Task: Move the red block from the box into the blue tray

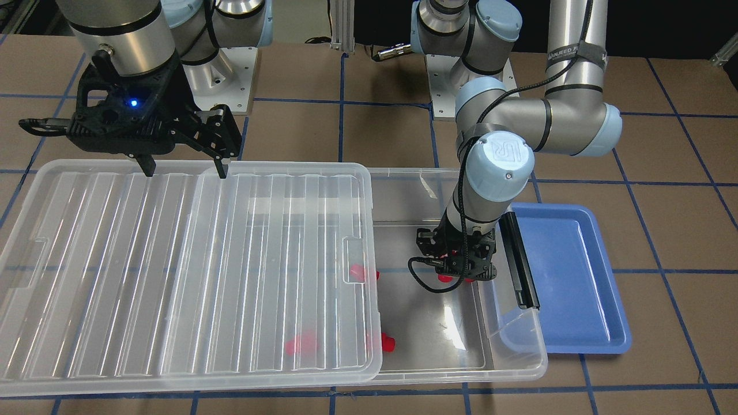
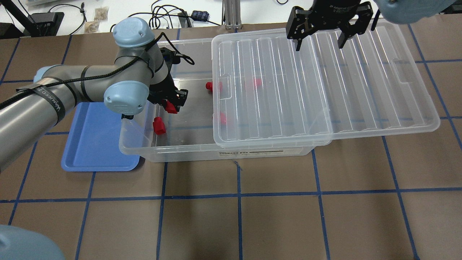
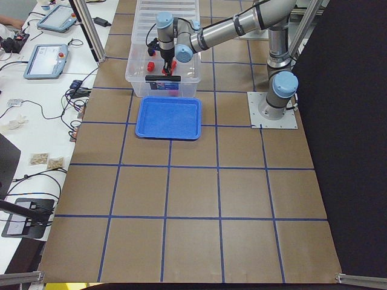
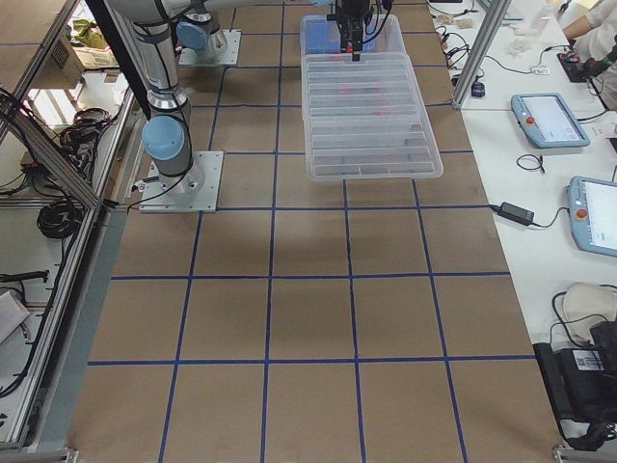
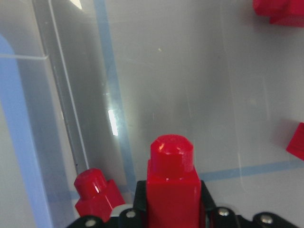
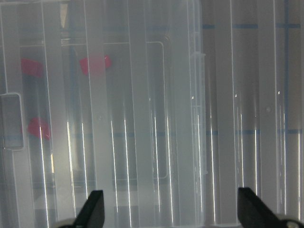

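Observation:
My left gripper (image 2: 174,103) is down inside the open end of the clear box (image 2: 187,150) and is shut on a red block (image 5: 172,180), nub pointing away from the wrist. A second red block (image 2: 158,125) lies right beside it near the box's wall. Three more red blocks (image 2: 209,86) (image 2: 222,118) (image 2: 257,83) lie further in, partly or wholly under the ribbed lid (image 2: 325,83). The empty blue tray (image 2: 94,141) sits just outside the box's end, beside the left arm. My right gripper (image 2: 319,41) is open and empty over the lid's far edge.
The lid is slid sideways and covers most of the box, overhanging on the robot's right. A black latch bar (image 1: 519,259) stands on the box's rim between the left gripper and the tray (image 1: 571,276). Both arm bases are behind the box.

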`<state>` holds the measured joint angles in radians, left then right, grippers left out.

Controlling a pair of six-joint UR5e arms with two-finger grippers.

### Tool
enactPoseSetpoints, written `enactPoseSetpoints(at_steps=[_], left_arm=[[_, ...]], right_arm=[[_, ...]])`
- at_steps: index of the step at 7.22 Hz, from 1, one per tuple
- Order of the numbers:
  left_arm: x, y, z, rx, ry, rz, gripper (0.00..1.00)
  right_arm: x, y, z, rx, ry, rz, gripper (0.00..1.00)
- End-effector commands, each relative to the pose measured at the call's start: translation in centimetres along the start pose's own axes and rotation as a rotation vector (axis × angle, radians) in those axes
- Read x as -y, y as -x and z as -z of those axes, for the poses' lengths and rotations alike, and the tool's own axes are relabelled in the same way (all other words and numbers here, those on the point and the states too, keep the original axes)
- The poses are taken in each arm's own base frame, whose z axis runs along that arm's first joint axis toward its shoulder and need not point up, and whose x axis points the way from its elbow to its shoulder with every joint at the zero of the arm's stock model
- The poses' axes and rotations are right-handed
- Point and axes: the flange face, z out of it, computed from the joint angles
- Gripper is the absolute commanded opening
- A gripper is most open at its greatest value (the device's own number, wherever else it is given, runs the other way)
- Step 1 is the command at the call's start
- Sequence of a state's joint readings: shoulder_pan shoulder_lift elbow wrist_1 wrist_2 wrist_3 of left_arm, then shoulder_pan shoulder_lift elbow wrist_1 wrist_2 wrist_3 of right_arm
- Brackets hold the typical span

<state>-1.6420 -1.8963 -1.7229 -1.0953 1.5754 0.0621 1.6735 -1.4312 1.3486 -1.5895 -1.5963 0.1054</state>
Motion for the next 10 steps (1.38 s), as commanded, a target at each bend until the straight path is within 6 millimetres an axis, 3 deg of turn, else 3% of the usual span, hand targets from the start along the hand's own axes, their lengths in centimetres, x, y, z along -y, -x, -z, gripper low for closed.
enactPoseSetpoints(at_steps=[1,2,3,6,7,8,10], left_arm=[[-0.3,0.6,8.1,-0.003,0.047,0.01,0.0],[-0.4,1.6,11.9,0.0,0.053,0.027,0.0],[-0.2,4.8,13.4,0.006,0.045,0.071,0.0],[-1.3,18.3,13.5,-0.004,0.051,0.125,0.0],[-1.8,22.1,12.4,-0.021,0.07,0.11,0.0],[-3.1,25.0,9.8,-0.04,0.104,0.067,0.0],[-4.5,27.9,3.8,-0.06,0.12,0.021,0.0]], right_arm=[[0.1,-0.1,-0.1,-0.001,0.0,0.0,1.0],[0.1,-0.1,-0.1,0.001,0.0,0.004,1.0],[0.1,-0.1,-0.1,-0.001,0.0,0.004,1.0],[0.1,-0.1,-0.1,-0.001,0.0,0.004,1.0],[0.1,-0.1,-0.1,-0.001,0.0,0.004,1.0],[0.1,-0.1,-0.1,-0.001,0.0,0.004,1.0],[0.1,-0.1,-0.1,-0.001,0.0,0.004,1.0]])
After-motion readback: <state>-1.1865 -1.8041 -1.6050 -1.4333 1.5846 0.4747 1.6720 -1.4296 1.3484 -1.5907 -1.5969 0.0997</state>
